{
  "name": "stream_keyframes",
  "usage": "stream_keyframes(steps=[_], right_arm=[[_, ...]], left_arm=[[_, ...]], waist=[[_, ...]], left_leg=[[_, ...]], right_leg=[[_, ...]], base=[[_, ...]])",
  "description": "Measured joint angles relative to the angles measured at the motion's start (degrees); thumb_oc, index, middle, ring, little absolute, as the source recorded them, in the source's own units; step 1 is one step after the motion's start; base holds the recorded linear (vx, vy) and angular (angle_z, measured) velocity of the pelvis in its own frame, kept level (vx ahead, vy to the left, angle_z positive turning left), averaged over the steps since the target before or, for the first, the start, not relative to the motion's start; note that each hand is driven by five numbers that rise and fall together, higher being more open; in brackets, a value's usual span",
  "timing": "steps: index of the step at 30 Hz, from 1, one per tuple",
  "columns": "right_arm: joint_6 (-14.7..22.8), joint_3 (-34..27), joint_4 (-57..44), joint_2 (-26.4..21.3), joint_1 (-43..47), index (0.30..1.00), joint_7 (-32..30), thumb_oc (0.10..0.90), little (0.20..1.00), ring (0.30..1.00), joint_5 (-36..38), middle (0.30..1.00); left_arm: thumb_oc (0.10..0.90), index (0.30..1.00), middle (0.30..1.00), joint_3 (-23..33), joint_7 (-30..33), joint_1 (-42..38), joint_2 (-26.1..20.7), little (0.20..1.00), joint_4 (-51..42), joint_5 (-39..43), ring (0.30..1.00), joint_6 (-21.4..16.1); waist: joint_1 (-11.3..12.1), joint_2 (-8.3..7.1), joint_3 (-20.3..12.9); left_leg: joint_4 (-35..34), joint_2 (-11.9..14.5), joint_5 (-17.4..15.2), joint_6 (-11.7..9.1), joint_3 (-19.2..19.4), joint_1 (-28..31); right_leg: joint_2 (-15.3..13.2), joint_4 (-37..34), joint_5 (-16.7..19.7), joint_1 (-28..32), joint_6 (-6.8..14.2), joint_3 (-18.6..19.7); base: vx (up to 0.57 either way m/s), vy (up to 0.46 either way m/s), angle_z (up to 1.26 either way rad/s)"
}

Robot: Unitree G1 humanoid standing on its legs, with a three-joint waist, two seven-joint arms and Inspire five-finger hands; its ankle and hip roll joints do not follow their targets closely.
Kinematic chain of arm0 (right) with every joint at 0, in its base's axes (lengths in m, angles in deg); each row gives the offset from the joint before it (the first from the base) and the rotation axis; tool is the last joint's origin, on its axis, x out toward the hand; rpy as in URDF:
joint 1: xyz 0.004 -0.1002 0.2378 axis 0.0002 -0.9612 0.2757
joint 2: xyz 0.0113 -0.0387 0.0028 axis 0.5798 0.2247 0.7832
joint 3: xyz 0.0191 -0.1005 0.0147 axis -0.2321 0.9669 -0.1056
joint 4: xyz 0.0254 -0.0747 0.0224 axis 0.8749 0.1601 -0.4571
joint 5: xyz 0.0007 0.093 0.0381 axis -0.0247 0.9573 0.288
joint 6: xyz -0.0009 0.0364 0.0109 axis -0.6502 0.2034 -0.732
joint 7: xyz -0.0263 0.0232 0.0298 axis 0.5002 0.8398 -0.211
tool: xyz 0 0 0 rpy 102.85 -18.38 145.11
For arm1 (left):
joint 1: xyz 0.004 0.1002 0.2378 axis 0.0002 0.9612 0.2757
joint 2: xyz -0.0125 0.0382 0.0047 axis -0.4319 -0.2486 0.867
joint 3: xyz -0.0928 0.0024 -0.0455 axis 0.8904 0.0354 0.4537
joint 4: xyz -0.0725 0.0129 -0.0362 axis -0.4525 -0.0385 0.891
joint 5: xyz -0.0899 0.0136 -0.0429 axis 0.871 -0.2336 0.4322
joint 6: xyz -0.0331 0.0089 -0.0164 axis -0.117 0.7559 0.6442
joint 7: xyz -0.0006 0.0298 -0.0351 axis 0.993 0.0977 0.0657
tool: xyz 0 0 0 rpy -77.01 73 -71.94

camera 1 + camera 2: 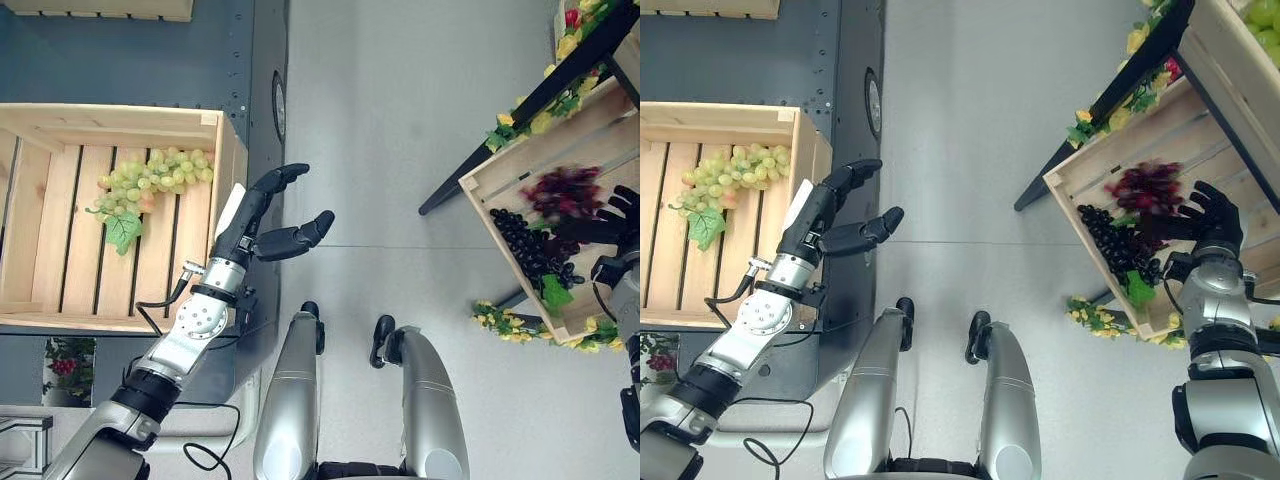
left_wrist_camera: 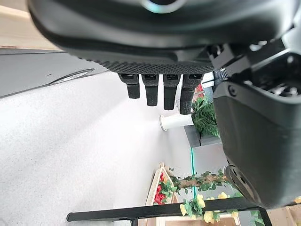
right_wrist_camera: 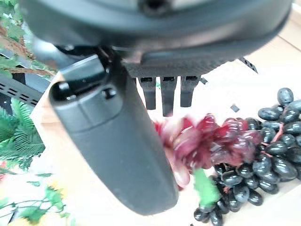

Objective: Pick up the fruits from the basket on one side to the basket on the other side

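The right hand, fingers straight and holding nothing, hovers over the slatted wooden crate on the right, just beside the red grape bunch, which lies next to the black grapes. It should now draw back from the released grapes. The left hand waits open beside the left wooden crate holding green grapes.

Looks like a mock fruit shop, perhaps a lab: wooden crates of grapes, a flower-trimmed stand, bare grey floor.
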Motion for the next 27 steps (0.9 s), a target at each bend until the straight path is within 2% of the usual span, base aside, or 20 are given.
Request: stream_keyframes(steps=[5, 6, 11, 17, 22, 23, 27], right_arm=[[-0.04, -0.01, -0.32, 0.01, -1.16, 0.9, 0.07, 0.8, 0.9, 0.9, 0.0, 0.9], [-0.09, -0.01, -0.44, 0.01, -1.6, 0.9, 0.07, 0.8, 0.9, 0.9, 0.0, 0.9], [-1.02, -0.02, -1.38, 0.01, -2.64, 0.9, 0.14, 0.8, 0.9, 0.9, 0.02, 0.9], [-1.21, -0.01, -2.1, 0.53, -2.72, 0.9, 1.72, 0.8, 0.9, 0.9, 0.26, 0.9], [2.75, 0.02, -8.21, 5.75, -7.22, 0.9, 4.62, 0.8, 0.9, 0.9, 3.16, 0.9], [4.12, 0.02, -12.04, 8.37, -9.22, 0.9, 4.76, 0.8, 0.9, 0.9, 3.23, 0.9], [5.68, 4.02, -21.75, 14.15, -12.47, 0.9, 5.36, 0.8, 0.9, 0.9, 2.36, 0.9]], left_arm=[[0.8, 0.9, 0.9, 0.25, -0.7, 0.42, -0.89, 0.9, -0.37, 0.01, 0.9, 0.0], [0.8, 0.9, 0.9, 0.42, -1.06, 0.41, -1.0, 0.9, -0.37, 0.02, 0.9, 0.0], [0.8, 0.9, 0.9, 0.43, -2.23, 0.6, -1.95, 0.9, -0.38, 0.02, 0.9, 0.05], [0.8, 0.9, 0.9, 0.45, -1.83, 1.02, -1.99, 0.9, -0.37, -0.06, 0.9, 0.04], [0.8, 0.9, 0.9, 0.39, -0.73, 1.89, -1.83, 0.9, -0.36, -0.27, 0.9, 0.02], [0.8, 0.9, 0.9, 0.41, 0.37, 1.95, -1.79, 0.9, -0.35, -0.71, 0.9, -0.01], [0.8, 0.9, 0.9, 0.46, 3.31, 1.88, -1.59, 0.9, -0.36, -1.33, 0.9, -0.03]], waist=[[0.09, -1.18, 0.01], [0.08, -2.32, 0.27], [-0.14, -3.92, 0.05], [-0.18, -4.17, -0.04], [-0.53, -4.15, -0.05], [-0.62, -4.16, -0.06], [-1.44, -4.15, -0.06]], left_leg=[[-0.15, 0.26, -0.09, -0.11, -0.97, 0.9], [-0.17, 0.28, -0.18, -0.21, -1.01, 0.88], [-0.39, 1.23, -0.24, 0.31, -0.83, 0.54], [-1.54, 1.35, -0.44, 0.58, 0.46, 1.15], [-3.23, 1.02, -0.54, 0.84, 0.76, 3.37], [-3.86, 0.98, -0.46, 0.96, 0.96, 3.93], [-4.92, 0.65, -0.23, 1.14, 1.73, 4.66]], right_leg=[[0.85, -1.95, 0.43, 1.93, 0.31, -0.47], [0.95, -2.08, 0.43, 1.97, 0.33, -0.44], [1.9, -3.59, 1.31, 2.12, 0.61, -0.39], [2.07, -5.25, 1.89, 2.41, 1.09, 0.82], [1.9, -7.42, 2.31, 4.8, 1.48, 0.89], [1.75, -7.83, 2.35, 5.32, 1.55, 0.87], [1.19, -8.0, 2.33, 5.43, 1.59, 1.17]], base=[[0.03, -0.031, 0.0], [0.04, -0.011, -0.03], [0.02, 0.03, -0.05], [0.02, 0.093, -0.07], [0.02, 0.092, 0.0], [0.0, 0.107, 0.02], [0.01, 0.091, -0.01]])
